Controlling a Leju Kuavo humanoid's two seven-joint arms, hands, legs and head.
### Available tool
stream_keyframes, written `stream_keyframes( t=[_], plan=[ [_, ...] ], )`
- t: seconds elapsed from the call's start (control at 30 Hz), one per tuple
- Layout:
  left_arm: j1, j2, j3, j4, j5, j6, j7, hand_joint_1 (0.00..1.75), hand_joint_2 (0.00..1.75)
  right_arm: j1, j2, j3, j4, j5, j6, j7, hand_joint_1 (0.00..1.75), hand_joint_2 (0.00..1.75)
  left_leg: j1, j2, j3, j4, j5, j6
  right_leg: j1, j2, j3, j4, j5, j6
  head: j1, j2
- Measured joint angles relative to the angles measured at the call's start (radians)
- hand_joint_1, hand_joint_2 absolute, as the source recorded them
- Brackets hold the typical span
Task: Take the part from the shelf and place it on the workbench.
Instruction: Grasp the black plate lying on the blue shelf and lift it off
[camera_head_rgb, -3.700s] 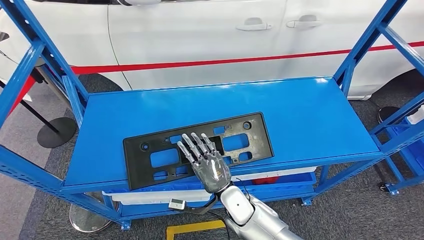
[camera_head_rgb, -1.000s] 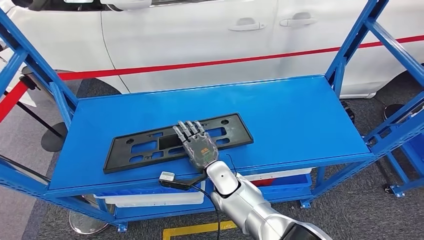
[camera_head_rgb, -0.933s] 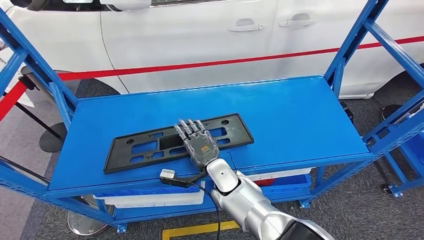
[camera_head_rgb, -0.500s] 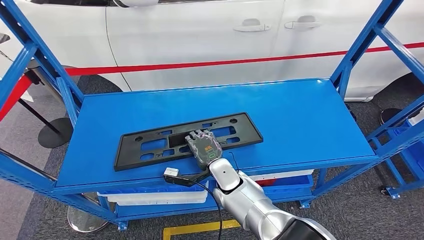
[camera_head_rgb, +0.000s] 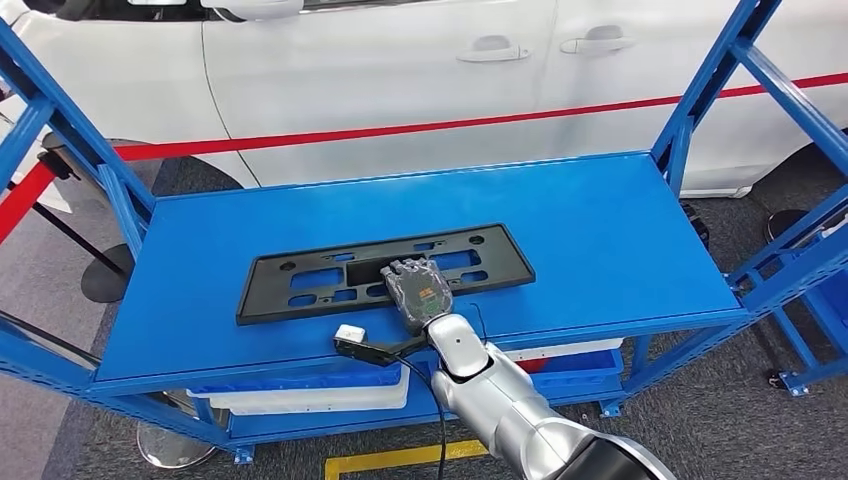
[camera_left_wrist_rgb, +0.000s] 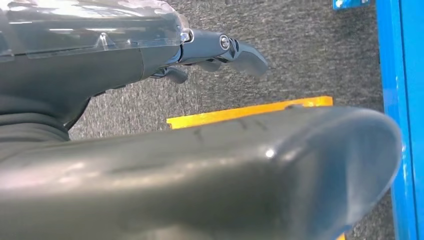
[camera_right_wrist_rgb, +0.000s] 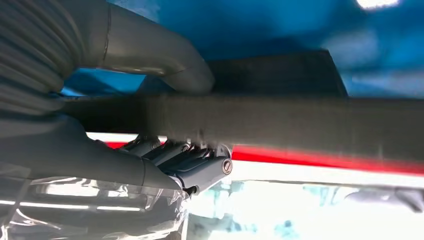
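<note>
The part is a flat black plate frame (camera_head_rgb: 300, 285) with cut-outs, lying lengthwise on the blue shelf top (camera_head_rgb: 600, 230), nearer its front edge. My right hand (camera_head_rgb: 420, 290) grips the frame's near edge at the middle, fingers curled over the top. In the right wrist view the thumb (camera_right_wrist_rgb: 150, 50) lies on one face of the black frame (camera_right_wrist_rgb: 300, 117) and the fingers (camera_right_wrist_rgb: 200, 167) on the other. My left hand (camera_left_wrist_rgb: 225, 170) hangs over the grey floor, holding nothing, with its dark fingers (camera_left_wrist_rgb: 240, 50) stretched out.
A white car (camera_head_rgb: 400, 60) behind a red barrier tape stands close behind the shelf. Slanted blue posts (camera_head_rgb: 700, 100) rise at both ends. A white bin (camera_head_rgb: 300, 395) sits on the level below. A yellow floor mark (camera_head_rgb: 400, 460) lies in front, and a stand base (camera_head_rgb: 105, 280) at left.
My right hand's fingers have gone from lying flat on the frame to curling around its near edge. The frame has slid a little to the right on the shelf.
</note>
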Motion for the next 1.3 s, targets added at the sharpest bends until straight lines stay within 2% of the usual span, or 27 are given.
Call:
stream_keyframes(
  t=[0.07,0.1,0.17,0.23,0.27,0.3,0.37,0.4,0.43,0.47,0.5,0.53,0.6,0.67,0.77,0.83,0.9,0.93,0.97,1.0,1.07,1.1,1.13,1.23,1.27,1.3],
  plan=[
    [0.000,-0.001,0.005,0.000,0.013,0.004,-0.002,0.00,0.00,0.025,0.006,-0.033,-0.056,-0.132,-0.038,-0.113,1.75,1.75,0.000,0.001,0.063,-0.135,0.056,0.003,0.001,0.004,-0.002,0.010,-0.006,0.007,0.000,0.000],
    [0.000,-0.002,0.009,0.000,0.020,0.007,-0.004,0.00,0.00,0.043,0.008,-0.046,-0.100,-0.205,-0.046,-0.168,1.75,1.75,-0.001,0.001,0.082,-0.177,0.068,0.008,0.003,0.006,-0.004,0.014,-0.008,0.012,0.001,0.000],
    [0.001,-0.006,0.022,0.000,0.035,0.014,-0.008,0.00,0.00,0.095,0.011,-0.059,-0.258,-0.398,-0.028,-0.267,1.75,1.75,-0.006,-0.001,0.090,-0.195,0.066,0.019,0.007,0.008,-0.006,0.015,-0.008,0.022,0.001,0.000],
    [0.004,-0.009,0.036,0.000,0.047,0.019,-0.012,0.00,0.00,0.157,0.007,-0.058,-0.451,-0.574,0.005,-0.313,1.75,1.75,-0.004,-0.002,0.089,-0.198,0.071,0.033,0.005,0.008,-0.006,0.017,-0.012,0.034,0.001,0.000],
    [0.006,-0.011,0.042,0.000,0.052,0.022,-0.014,0.00,0.00,0.186,0.002,-0.058,-0.546,-0.646,0.016,-0.322,1.75,1.75,-0.003,-0.003,0.089,-0.201,0.074,0.040,0.004,0.007,-0.013,0.033,-0.026,0.039,0.002,0.000],
    [0.007,-0.013,0.048,0.000,0.055,0.024,-0.016,0.00,0.00,0.211,-0.007,-0.057,-0.640,-0.711,0.024,-0.329,1.75,1.75,-0.002,-0.003,0.088,-0.204,0.076,0.048,0.003,0.007,-0.029,0.070,-0.051,0.044,0.002,0.000],
    [0.011,-0.017,0.059,0.000,0.059,0.028,-0.018,0.00,0.00,0.254,-0.037,-0.055,-0.824,-0.837,0.036,-0.350,1.75,1.75,-0.004,-0.003,0.085,-0.204,0.077,0.056,0.001,0.006,-0.089,0.195,-0.117,0.049,0.002,0.000],
    [0.013,-0.018,0.065,0.000,0.061,0.029,-0.019,0.00,0.00,0.273,-0.055,-0.054,-0.908,-0.894,0.041,-0.363,1.75,1.75,-0.005,-0.004,0.084,-0.204,0.077,0.058,0.001,0.006,-0.118,0.255,-0.139,0.051,0.002,0.000],
    [0.014,-0.020,0.070,0.000,0.063,0.029,-0.019,0.00,0.00,0.291,-0.074,-0.054,-0.983,-0.942,0.046,-0.376,1.75,1.75,-0.007,-0.004,0.084,-0.204,0.077,0.059,0.001,0.006,-0.136,0.288,-0.143,0.051,0.002,0.000],
    [0.015,-0.021,0.075,0.000,0.064,0.032,-0.019,0.00,0.00,0.309,-0.092,-0.055,-1.051,-0.987,0.051,-0.388,1.75,1.75,-0.008,-0.004,0.086,-0.203,0.076,0.060,0.002,0.006,-0.135,0.283,-0.127,0.049,0.002,0.000],
    [0.016,-0.023,0.078,0.000,0.064,0.035,-0.019,0.00,0.00,0.325,-0.109,-0.057,-1.110,-1.027,0.058,-0.400,1.75,1.75,-0.010,-0.004,0.088,-0.203,0.074,0.060,0.002,0.006,-0.115,0.240,-0.095,0.045,0.002,0.000],
    [0.016,-0.025,0.080,0.000,0.063,0.039,-0.018,0.00,0.00,0.340,-0.123,-0.059,-1.163,-1.066,0.066,-0.412,1.75,1.75,-0.012,-0.004,0.090,-0.203,0.073,0.060,0.004,0.006,-0.082,0.171,-0.057,0.040,0.002,0.000],
    [0.015,-0.030,0.084,0.000,0.066,0.044,-0.018,0.00,0.00,0.369,-0.149,-0.066,-1.257,-1.144,0.081,-0.436,1.75,1.75,-0.016,-0.004,0.092,-0.203,0.069,0.056,0.010,0.005,-0.024,0.049,-0.012,0.028,0.001,0.000],
    [0.014,-0.034,0.093,0.001,0.078,0.047,-0.018,0.00,0.00,0.407,-0.169,-0.081,-1.327,-1.212,0.092,-0.458,1.75,1.75,-0.019,-0.004,0.092,-0.203,0.068,0.049,0.015,0.004,-0.008,0.011,-0.009,0.024,0.001,0.000],
    [0.014,-0.037,0.111,0.001,0.093,0.066,-0.012,0.00,0.00,0.483,-0.187,-0.108,-1.398,-1.266,0.104,-0.489,1.75,1.75,-0.019,-0.003,0.093,-0.195,0.055,0.034,0.007,0.002,-0.001,-0.003,-0.003,0.012,0.001,0.000],
    [0.015,-0.039,0.124,0.001,0.104,0.077,-0.009,0.00,0.00,0.537,-0.194,-0.122,-1.426,-1.273,0.121,-0.517,1.75,1.75,-0.017,-0.002,0.064,-0.121,0.005,0.025,0.002,-0.001,0.005,-0.011,0.000,0.004,-0.001,0.000],
    [0.014,-0.041,0.139,0.001,0.115,0.084,-0.005,0.00,0.00,0.598,-0.198,-0.133,-1.442,-1.276,0.146,-0.553,1.75,1.75,-0.013,-0.001,0.005,0.011,-0.060,0.019,0.002,-0.004,0.005,-0.011,-0.001,0.000,-0.001,0.000],
    [0.015,-0.042,0.144,0.001,0.117,0.087,-0.002,0.00,0.00,0.630,-0.200,-0.137,-1.447,-1.277,0.158,-0.571,1.75,1.75,-0.012,-0.001,-0.016,0.057,-0.075,0.017,0.002,-0.005,0.005,-0.010,-0.001,0.000,-0.001,0.000],
    [0.015,-0.043,0.150,0.001,0.120,0.090,0.001,0.00,0.00,0.662,-0.203,-0.142,-1.452,-1.278,0.170,-0.590,1.75,1.75,-0.011,-0.001,-0.020,0.070,-0.071,0.015,0.003,-0.006,0.005,-0.008,-0.001,0.000,-0.001,0.000],
    [0.016,-0.044,0.154,0.001,0.121,0.092,0.004,0.00,0.00,0.694,-0.204,-0.147,-1.455,-1.282,0.183,-0.609,1.75,1.75,-0.010,-0.001,-0.004,0.040,-0.049,0.015,0.002,-0.006,0.005,-0.005,-0.001,0.001,-0.001,0.000],
    [0.016,-0.045,0.161,0.000,0.125,0.096,0.008,0.00,0.00,0.755,-0.205,-0.157,-1.459,-1.295,0.209,-0.647,1.75,1.75,-0.010,-0.001,0.065,-0.096,0.013,0.020,0.003,-0.006,0.004,0.001,-0.005,0.005,-0.001,0.000],
    [0.015,-0.046,0.165,0.000,0.127,0.098,0.009,0.00,0.00,0.782,-0.205,-0.164,-1.460,-1.302,0.221,-0.663,1.75,1.75,-0.012,-0.002,0.094,-0.155,0.035,0.024,0.004,-0.005,0.003,0.005,-0.006,0.009,-0.001,0.000],
    [0.015,-0.047,0.169,0.000,0.128,0.100,0.010,0.00,0.00,0.805,-0.205,-0.171,-1.461,-1.309,0.233,-0.675,1.75,1.75,-0.014,-0.002,0.112,-0.192,0.046,0.028,0.005,-0.004,0.001,0.008,-0.006,0.014,0.000,0.000],
    [0.015,-0.054,0.178,0.000,0.130,0.104,0.016,0.00,0.00,0.862,-0.204,-0.194,-1.460,-1.327,0.268,-0.693,1.75,1.75,-0.017,-0.003,0.113,-0.206,0.059,0.045,0.005,-0.003,-0.002,0.009,-0.002,0.032,0.000,0.000],
    [0.015,-0.057,0.180,0.000,0.131,0.106,0.017,0.00,0.00,0.879,-0.204,-0.202,-1.459,-1.330,0.279,-0.696,1.75,1.75,-0.016,-0.002,0.110,-0.210,0.065,0.052,0.003,-0.002,-0.005,0.016,-0.012,0.038,0.000,0.000],
    [0.015,-0.059,0.182,0.000,0.132,0.108,0.018,0.00,0.00,0.893,-0.204,-0.210,-1.458,-1.330,0.290,-0.699,1.75,1.75,-0.015,-0.001,0.107,-0.214,0.072,0.060,0.001,-0.001,-0.013,0.037,-0.035,0.044,0.001,0.000]
  ],
)
